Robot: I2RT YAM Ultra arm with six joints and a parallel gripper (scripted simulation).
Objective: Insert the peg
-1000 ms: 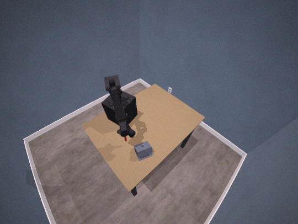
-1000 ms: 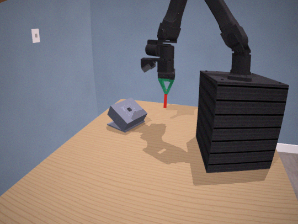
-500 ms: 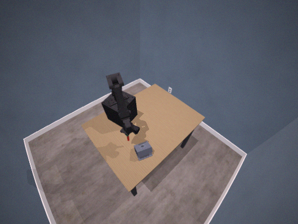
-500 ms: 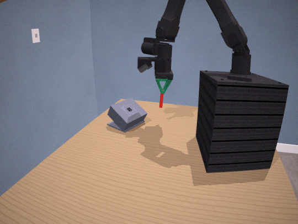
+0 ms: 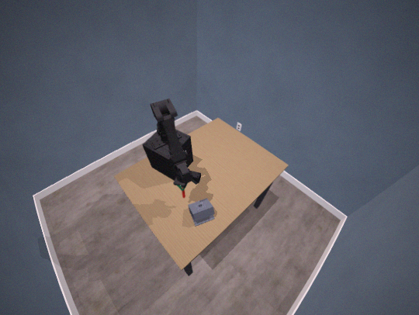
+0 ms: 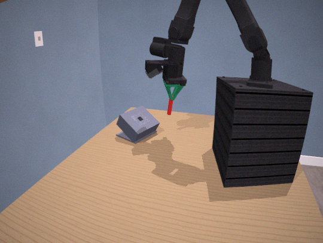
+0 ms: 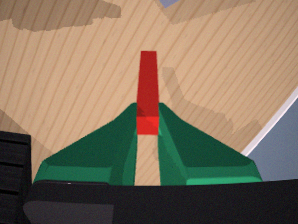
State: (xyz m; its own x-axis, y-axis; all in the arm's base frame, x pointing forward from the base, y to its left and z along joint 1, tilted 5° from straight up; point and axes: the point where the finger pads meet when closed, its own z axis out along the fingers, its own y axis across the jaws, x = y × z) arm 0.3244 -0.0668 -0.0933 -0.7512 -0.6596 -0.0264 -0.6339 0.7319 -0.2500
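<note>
My gripper (image 5: 181, 188) (image 6: 172, 96) (image 7: 147, 112) with green fingers is shut on the red peg (image 5: 183, 192) (image 6: 170, 107) (image 7: 148, 83). The peg hangs down from the fingertips, well above the table. The grey block with the sloped panel (image 5: 202, 211) (image 6: 138, 123) stands on the table, to the left of the peg in the exterior view. Its small dark square hole (image 6: 140, 118) (image 5: 200, 205) faces up in the middle of the panel. Only a small corner of the block shows at the top edge of the wrist view.
The black ribbed base box (image 6: 260, 131) (image 5: 167, 155) carrying the arm stands on the wooden table (image 6: 119, 194) (image 5: 240, 163) to the right of the peg. The table's edges drop to a grey floor (image 5: 97, 233).
</note>
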